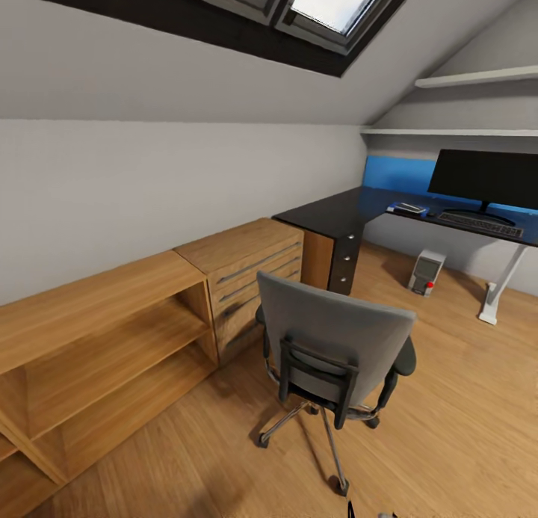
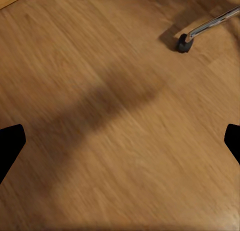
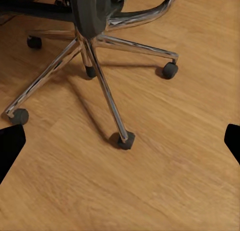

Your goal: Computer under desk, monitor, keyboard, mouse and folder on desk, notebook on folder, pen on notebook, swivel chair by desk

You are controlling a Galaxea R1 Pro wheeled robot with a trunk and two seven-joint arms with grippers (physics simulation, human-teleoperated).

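The swivel chair (image 1: pixel 332 346) stands mid-floor with its grey back toward me, hiding the seat. Its chrome star base (image 3: pixel 95 56) and black casters are in the right wrist view, and one caster (image 2: pixel 184 43) is in the left wrist view. Beyond it, the black-topped desk (image 1: pixel 336 211) carries the monitor (image 1: pixel 486 176), the keyboard (image 1: pixel 478 224) in front of it and a small dark mouse (image 1: pixel 431 214). Left of the mouse lies a thin blue-and-grey flat stack (image 1: pixel 407 208), too small to tell apart. The computer (image 1: pixel 427 271) stands under the desk. My left gripper (image 2: pixel 120 143) and right gripper (image 3: pixel 120 143) hang open over the floor, holding nothing.
A light wooden drawer cabinet (image 1: pixel 246 267) and an open wooden shelf unit (image 1: pixel 97 338) line the left wall beside the chair. The desk's white leg (image 1: pixel 499 294) stands at the right. Wall shelves (image 1: pixel 478 77) hang above the desk. Open wooden floor (image 1: pixel 463 398) lies right of the chair.
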